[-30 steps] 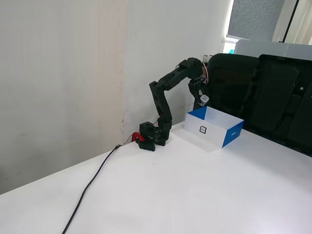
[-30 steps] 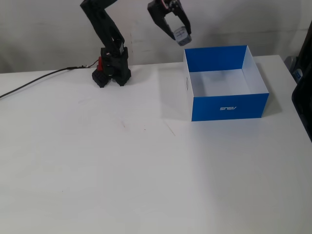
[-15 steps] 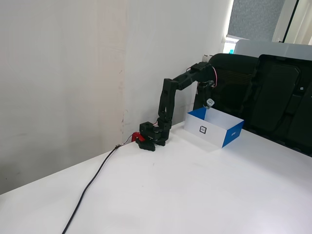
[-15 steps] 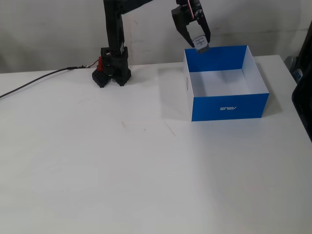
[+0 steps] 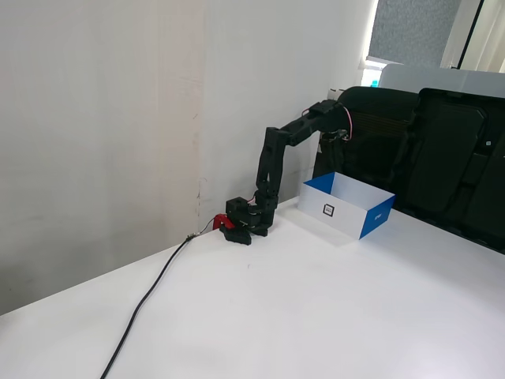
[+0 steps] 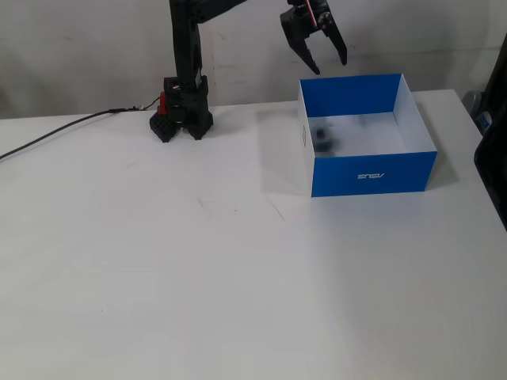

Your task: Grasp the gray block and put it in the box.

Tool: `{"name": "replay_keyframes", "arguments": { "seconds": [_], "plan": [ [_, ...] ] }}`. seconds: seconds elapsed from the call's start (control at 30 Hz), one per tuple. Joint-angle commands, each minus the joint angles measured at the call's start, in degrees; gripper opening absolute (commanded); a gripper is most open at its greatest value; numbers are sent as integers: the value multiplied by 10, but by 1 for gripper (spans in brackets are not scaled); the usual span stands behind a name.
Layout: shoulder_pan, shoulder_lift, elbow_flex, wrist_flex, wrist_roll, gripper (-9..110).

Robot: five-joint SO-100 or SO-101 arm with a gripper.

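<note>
Gripper (image 6: 328,63) at upper centre of a fixed view, jaws spread, holding nothing, poised above the far-left corner of the box (image 6: 372,173), gray block (image 6: 323,136) blurred inside the box near its left wall, white worktop (image 6: 198,277).

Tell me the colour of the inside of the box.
White and blue inside; the box is blue and white outside too. Clearest in the fixed view looking down into it.

The gray block (image 6: 323,136) lies inside the box (image 6: 372,170).
</note>
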Motion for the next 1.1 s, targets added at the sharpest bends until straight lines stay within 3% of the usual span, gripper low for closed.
{"name": "replay_keyframes", "arguments": {
  "seconds": [0.0,0.1,0.2,0.27,0.57,1.07],
  "plan": [
    [-1,3,-59,13,4,20],
    [-8,2,-69,14,1,18],
    [-25,5,-87,18,-2,4],
    [-43,9,-92,20,-3,0],
    [-163,83,-58,27,-4,0],
    [-422,343,220,-18,-104,0]
  ]
}}
